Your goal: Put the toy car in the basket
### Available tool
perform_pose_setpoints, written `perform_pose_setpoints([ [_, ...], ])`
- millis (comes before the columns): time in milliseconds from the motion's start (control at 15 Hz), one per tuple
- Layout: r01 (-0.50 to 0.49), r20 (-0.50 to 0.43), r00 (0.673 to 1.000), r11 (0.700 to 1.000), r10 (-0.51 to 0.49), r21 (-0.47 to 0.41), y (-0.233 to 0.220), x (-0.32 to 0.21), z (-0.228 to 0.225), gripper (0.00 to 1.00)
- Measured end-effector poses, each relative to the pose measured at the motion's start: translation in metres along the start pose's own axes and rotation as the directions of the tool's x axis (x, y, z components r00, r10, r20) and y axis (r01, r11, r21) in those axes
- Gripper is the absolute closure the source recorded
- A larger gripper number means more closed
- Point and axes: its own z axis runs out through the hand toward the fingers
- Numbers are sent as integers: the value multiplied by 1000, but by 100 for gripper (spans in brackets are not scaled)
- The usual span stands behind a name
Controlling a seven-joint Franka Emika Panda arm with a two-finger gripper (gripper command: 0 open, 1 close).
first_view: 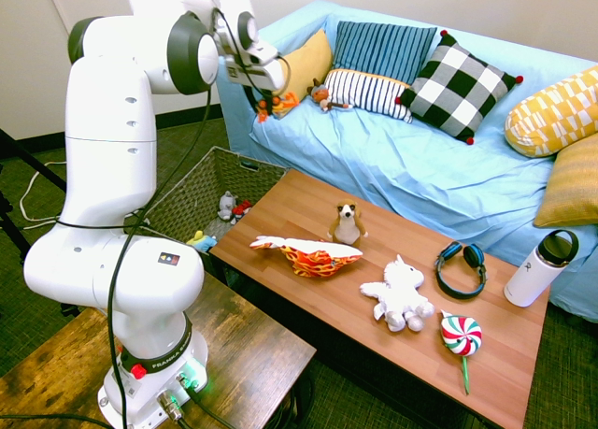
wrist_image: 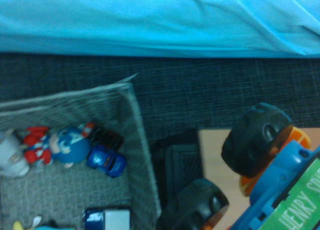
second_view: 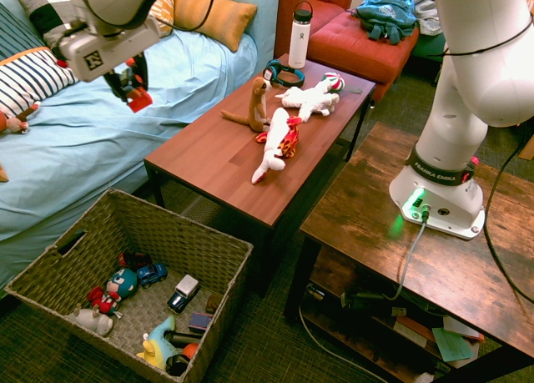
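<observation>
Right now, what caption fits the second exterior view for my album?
Robot gripper carries the orange toy car above the sofa, heading for the wicker basket.

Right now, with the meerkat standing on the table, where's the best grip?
The meerkat figure: take its slim torso from above, closing across the sides. It stands upright on the table, so the body is a narrow vertical column; probably the steadiest hold.

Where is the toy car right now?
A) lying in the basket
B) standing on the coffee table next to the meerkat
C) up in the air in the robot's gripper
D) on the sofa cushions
C: the gripper is shut on the car, high above the floor, with the basket below and to one side.
</observation>
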Motion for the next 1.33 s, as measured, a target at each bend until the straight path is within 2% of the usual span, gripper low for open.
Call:
perform_pose_setpoints([
  [133,98,20,995,995,-98,-13,-34,-59,11,100],
  [267,151,44,988,987,-149,-46,-56,-82,54,100],
  [333,166,58,985,985,-163,-56,-64,-85,70,0],
  [467,189,90,979,979,-182,-74,-75,-87,78,0],
  [733,226,100,971,971,-218,-81,-83,-90,51,0],
  [1000,219,99,973,972,-210,-81,-83,-83,51,0],
  [1200,181,89,980,982,-176,-59,-81,-60,48,0],
  [1333,107,92,990,994,-104,-32,-68,-18,47,0],
])
